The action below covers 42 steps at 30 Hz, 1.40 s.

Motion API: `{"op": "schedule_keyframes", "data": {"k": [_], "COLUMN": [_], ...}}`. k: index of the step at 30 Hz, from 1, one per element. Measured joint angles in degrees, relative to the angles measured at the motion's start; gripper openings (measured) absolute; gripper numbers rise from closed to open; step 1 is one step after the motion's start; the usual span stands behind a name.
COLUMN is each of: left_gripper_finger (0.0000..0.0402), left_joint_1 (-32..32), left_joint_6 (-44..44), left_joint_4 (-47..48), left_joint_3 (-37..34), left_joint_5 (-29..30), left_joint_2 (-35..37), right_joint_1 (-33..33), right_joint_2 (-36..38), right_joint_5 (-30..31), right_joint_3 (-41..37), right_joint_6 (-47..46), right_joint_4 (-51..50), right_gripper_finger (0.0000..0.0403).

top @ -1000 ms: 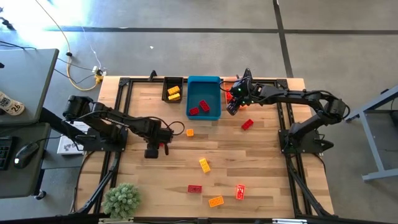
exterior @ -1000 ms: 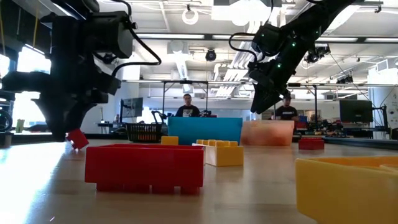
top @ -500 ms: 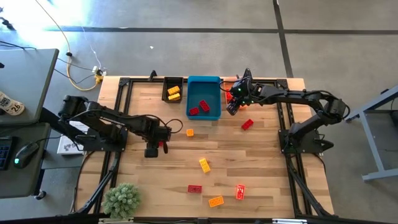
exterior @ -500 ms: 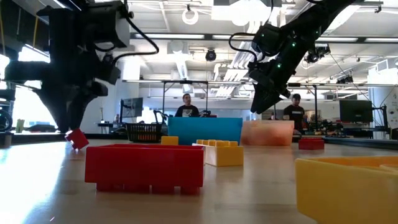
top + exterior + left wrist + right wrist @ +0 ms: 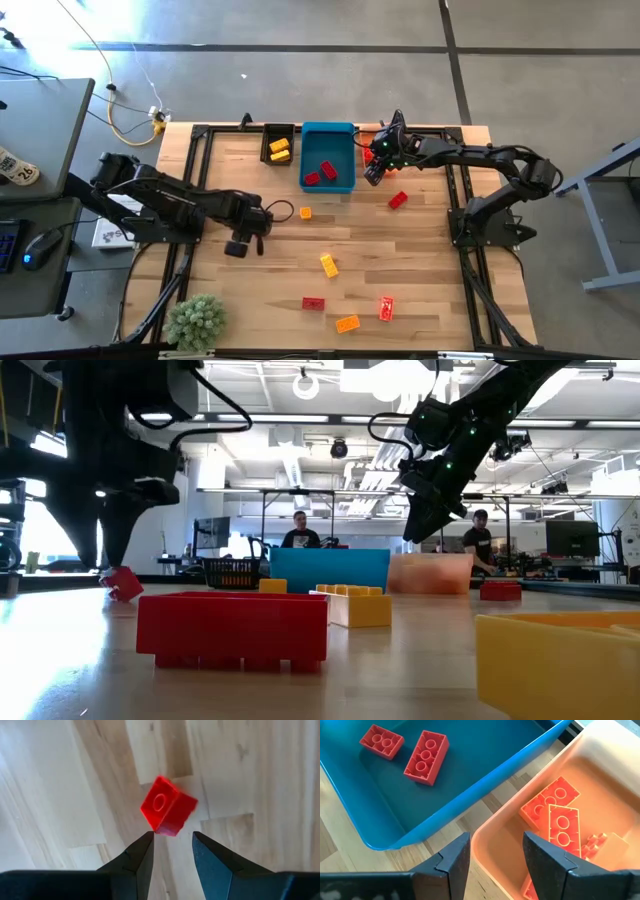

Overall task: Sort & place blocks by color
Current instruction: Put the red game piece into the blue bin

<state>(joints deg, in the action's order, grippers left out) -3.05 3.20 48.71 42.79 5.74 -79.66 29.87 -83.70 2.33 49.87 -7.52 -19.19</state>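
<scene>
Left claw hangs over the left part of the wooden desk, its two dark fingers parted with nothing between them; a small red studded plastic brick lies tilted on the wood just beyond the fingertips, and the low view shows that brick resting on one edge below the claw. Right claw hovers at the far side of the desk, above the gap between the blue rectangular plastic bin and the pale orange rectangular bin, its fingers likewise apart and empty. Counting from the high view: the blue bin holds two red bricks, and the black rectangular bin beside it holds two yellow bricks. In the right wrist view the orange bin shows at least three red bricks, though the exact number cannot be told. Loose on the desk lie two orange bricks, one small near the left claw and one by the near edge, one yellow brick in the middle, and three further red bricks: one near the right arm, and two toward the near edge. A green potted plant stands at the near left corner.
</scene>
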Motion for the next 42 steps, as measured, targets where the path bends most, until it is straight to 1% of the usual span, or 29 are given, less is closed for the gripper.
{"op": "schedule_keyframes", "data": {"k": [2, 7, 13, 19, 23, 31, 36, 42], "left_gripper_finger": [0.0124, 0.0124, 0.0124, 0.0124, 0.0124, 0.0124, 0.0124, 0.0124], "left_joint_1": [-0.9, -2.0, -1.9, -1.9, -2.0, -3.7, -4.2, -4.1], "left_joint_6": [0.3, 3.8, 4.1, 4.5, 4.5, 3.0, 3.0, 3.0], "left_joint_4": [0.1, -1.1, -1.8, -1.8, -1.8, -2.4, -2.8, -3.0], "left_joint_3": [0.7, 1.3, 1.3, 1.3, 1.3, 1.4, 1.4, 1.4], "left_joint_5": [0.4, 4.9, 5.2, 7.8, 7.7, 4.0, 6.5, 5.1], "left_joint_2": [0.0, 0.0, 0.0, 0.0, 0.0, -1.0, -2.4, -4.1], "right_joint_1": [0.0, 0.0, 0.0, 0.0, 0.0, 0.0, 0.0, 0.0], "right_joint_2": [0.0, 0.0, 0.0, 0.0, 0.0, 0.0, 0.0, 0.0], "right_joint_5": [0.0, 0.0, 0.0, 0.0, 0.0, 0.0, 0.0, 0.0], "right_joint_3": [0.0, 0.0, 0.0, 0.0, 0.0, 0.0, 0.0, 0.0], "right_joint_6": [0.0, -0.2, -1.5, -1.5, -1.6, -1.7, -1.7, -1.7], "right_joint_4": [0.0, 0.0, 0.0, 0.0, 0.0, 0.0, 0.0, 0.0], "right_gripper_finger": [0.0169, 0.0169, 0.0169, 0.0169, 0.0169, 0.0169, 0.0169, 0.0169]}}
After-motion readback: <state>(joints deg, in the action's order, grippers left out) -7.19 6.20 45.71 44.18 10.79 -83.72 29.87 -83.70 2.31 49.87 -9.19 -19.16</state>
